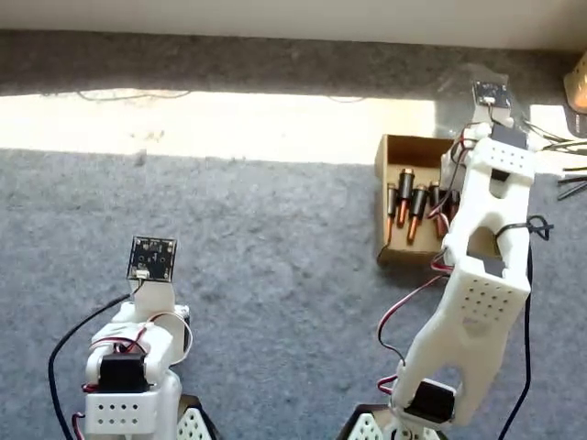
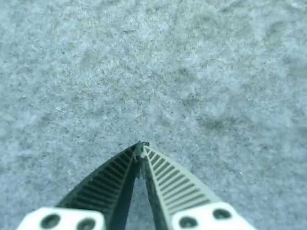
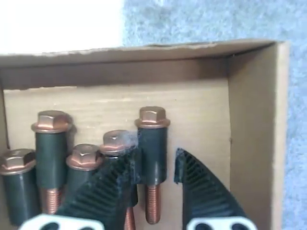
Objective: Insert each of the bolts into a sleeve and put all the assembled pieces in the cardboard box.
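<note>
Grey fuzzy carpet (image 1: 275, 275) is stretching broad between the arms. The left gripper (image 2: 140, 146) is pointing down at it, ribbed fingers pinched together on nothing. The right gripper (image 3: 154, 163) is hanging inside the cardboard box (image 3: 254, 120) near a side wall, jaws parted astride one sleeved bolt (image 3: 152, 139). Five copper hex-heads in dark sleeves are lying side by side there.

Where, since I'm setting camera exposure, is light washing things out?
High view: a sunlit band is blown out white across the carpet. Right wrist view: the same white glare lies beyond the box, whose far wall shades the inside. Left wrist view: evenly lit carpet, no glare.
</note>
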Available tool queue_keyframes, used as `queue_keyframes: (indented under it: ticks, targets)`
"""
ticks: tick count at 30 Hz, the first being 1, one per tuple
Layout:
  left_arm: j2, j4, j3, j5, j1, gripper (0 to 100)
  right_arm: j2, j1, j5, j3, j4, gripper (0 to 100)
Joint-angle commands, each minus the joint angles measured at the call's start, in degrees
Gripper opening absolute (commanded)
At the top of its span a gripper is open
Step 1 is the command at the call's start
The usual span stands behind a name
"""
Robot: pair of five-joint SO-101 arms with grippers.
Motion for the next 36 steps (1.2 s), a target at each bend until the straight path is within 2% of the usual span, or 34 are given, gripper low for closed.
queue_keyframes:
  ticks: [1,4,12,17,20,25,30,36]
  targets:
    - [-0.3,0.4,1.3,0.0,-0.7,1,-1.5,0.3,0.4,-3.2,0.7,9.6]
    - [-0.3,0.4,1.3,0.0,-0.7,1,-1.8,0.0,0.4,-5.6,4.4,9.5]
    - [-0.4,0.3,1.3,0.3,-0.7,1,-7.2,-4.4,0.4,-22.5,21.8,8.9]
    - [-0.3,0.3,1.3,5.5,-0.9,1,-10.9,-9.0,0.4,-34.9,31.6,0.3]
    - [-0.2,0.5,1.3,5.7,-0.9,1,-13.5,-10.2,0.3,-39.8,31.8,0.5]
    - [-0.2,0.5,1.3,5.7,-0.8,1,-19.2,-11.5,-0.2,-39.0,31.8,0.5]
    - [-0.2,0.5,1.3,5.7,-0.8,1,-29.0,-13.2,-6.0,-36.3,31.8,0.5]
    - [-0.2,0.5,1.3,5.7,-0.8,1,-42.2,-15.3,-6.4,-28.7,31.8,0.5]
